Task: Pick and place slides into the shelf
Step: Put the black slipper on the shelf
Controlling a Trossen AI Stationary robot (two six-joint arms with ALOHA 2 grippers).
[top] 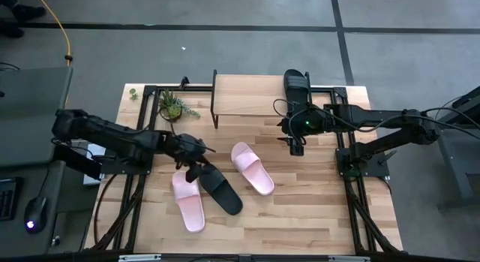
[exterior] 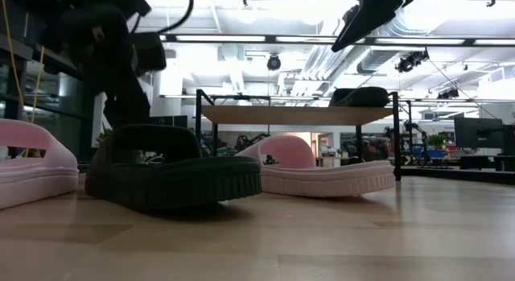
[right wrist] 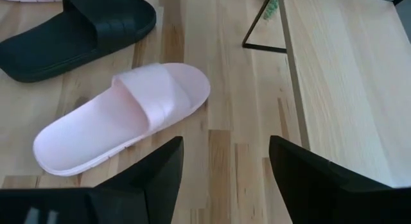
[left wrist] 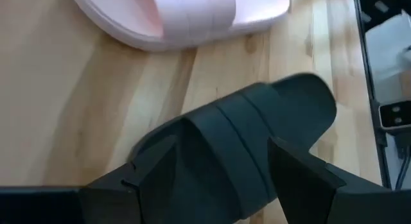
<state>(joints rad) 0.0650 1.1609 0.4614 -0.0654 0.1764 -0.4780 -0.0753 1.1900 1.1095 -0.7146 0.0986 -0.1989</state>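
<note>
Three slides lie on the tabletop: a pink one [top: 189, 202] on the left, a black one [top: 220, 188] beside it, and another pink one [top: 253, 168] to the right. A second black slide [top: 296, 85] rests sole-down on the right end of the shelf [top: 247, 97]. My left gripper [top: 193, 170] hangs open, slanting down over the black slide [left wrist: 244, 140] on the table. Its fingers stand on either side of the strap [left wrist: 225, 131]. My right gripper [top: 296, 146] is open and holds nothing, raised above the table near the shelf's right end, beyond the right pink slide [right wrist: 122, 121].
A small green plant [top: 172, 106] stands at the far left, beside the shelf's left leg. Black frame rails run along the table's left and right sides. Bare wood shows near the front edge [top: 300, 224] and under the shelf.
</note>
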